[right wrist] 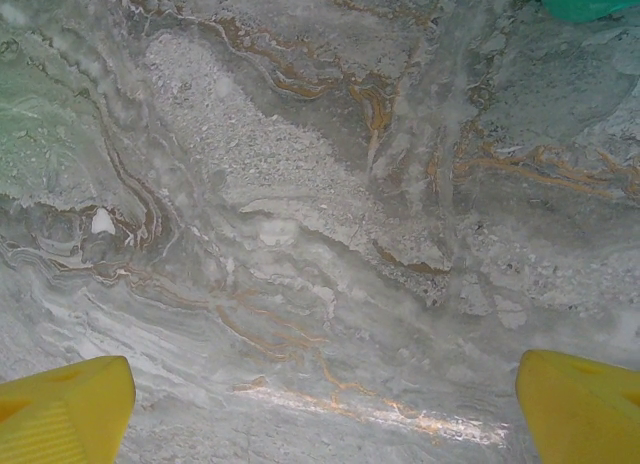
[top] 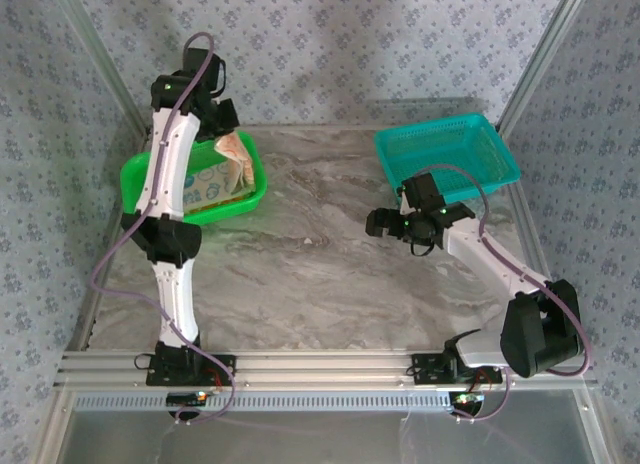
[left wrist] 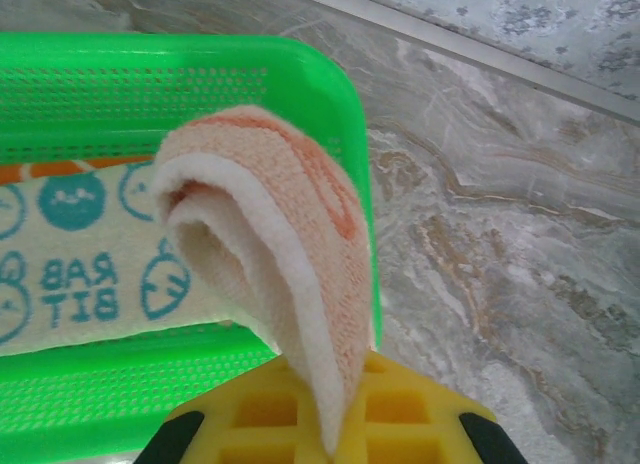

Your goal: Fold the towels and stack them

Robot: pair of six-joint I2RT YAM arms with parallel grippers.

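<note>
Left claw (left wrist: 330, 429) was clenched on an edge of the peach towel (left wrist: 290, 234), which hung lifted over the right end of the green basket (left wrist: 120, 74), presumably to draw it out onto the bench (top: 320, 274) for folding. The bunny towel (left wrist: 80, 254) lay flat in the basket beneath. Right claw (right wrist: 320, 404) was released, jaws wide above bare bench near the teal basket (top: 450, 154), likely placed ready to take the towel's free edge. The left wrist view showed the pinch and bunny print up close, while the top view showed the two arms well apart.
</note>
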